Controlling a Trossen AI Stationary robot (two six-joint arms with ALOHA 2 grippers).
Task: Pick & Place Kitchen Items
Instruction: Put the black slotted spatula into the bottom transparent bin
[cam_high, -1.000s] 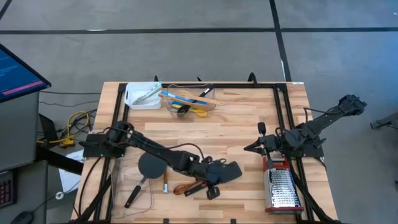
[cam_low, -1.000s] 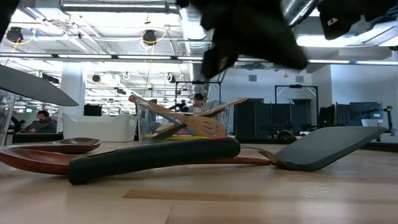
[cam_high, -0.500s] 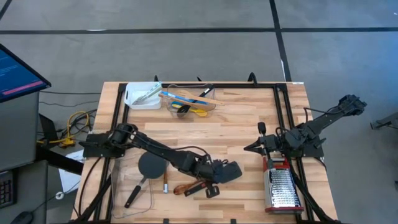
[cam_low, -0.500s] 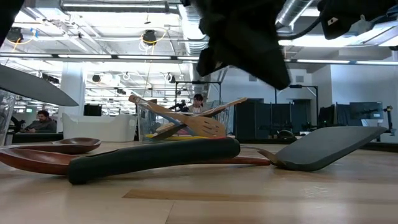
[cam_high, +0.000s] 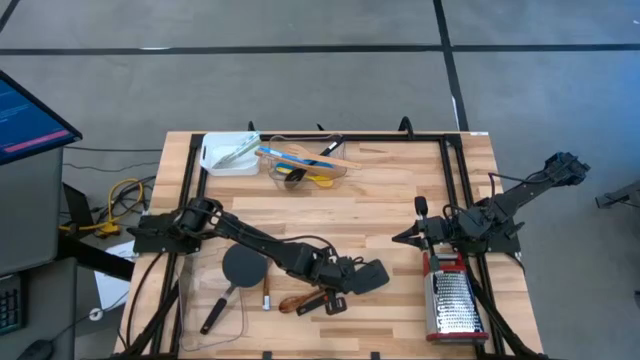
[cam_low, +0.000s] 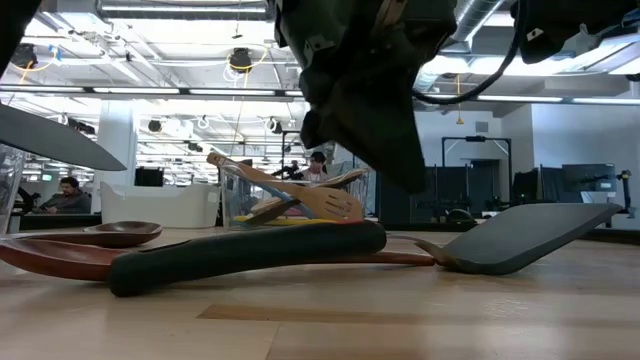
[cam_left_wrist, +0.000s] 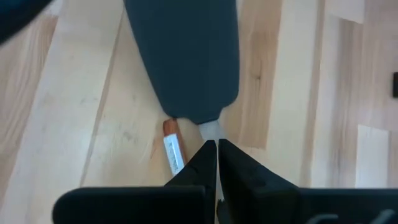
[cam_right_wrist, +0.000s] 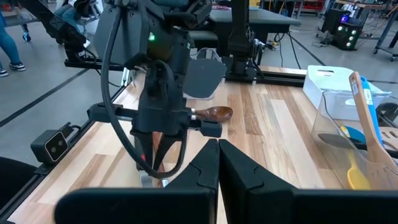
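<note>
A dark grey spatula lies on the table, its blade (cam_high: 372, 275) raised off the wood in the low view (cam_low: 520, 235). My left gripper (cam_high: 352, 279) is shut and points down just behind that blade (cam_left_wrist: 186, 56), over its pale neck (cam_left_wrist: 211, 130). A wooden spoon (cam_high: 298, 301), a black handle (cam_low: 250, 255), a round dark spatula (cam_high: 243, 266) and a short wooden handle (cam_high: 267, 294) lie nearby. My right gripper (cam_high: 407, 237) is shut and empty at the table's right. My left gripper has its shut fingertips (cam_left_wrist: 208, 155) still short of the spatula's pale neck, coming from above. They do not touch it. The spatula rests on the table.
A clear tub (cam_high: 305, 163) with several utensils and a white tray (cam_high: 228, 155) stand at the far edge. A steel grater with red trim (cam_high: 455, 300) lies near my right gripper. Bare wood shows in the table's middle. People show in the room behind.
My left gripper has come down and moved a little toward the table's left edge, staying shut. The dark grey spatula and the other utensils have stayed where they were.
</note>
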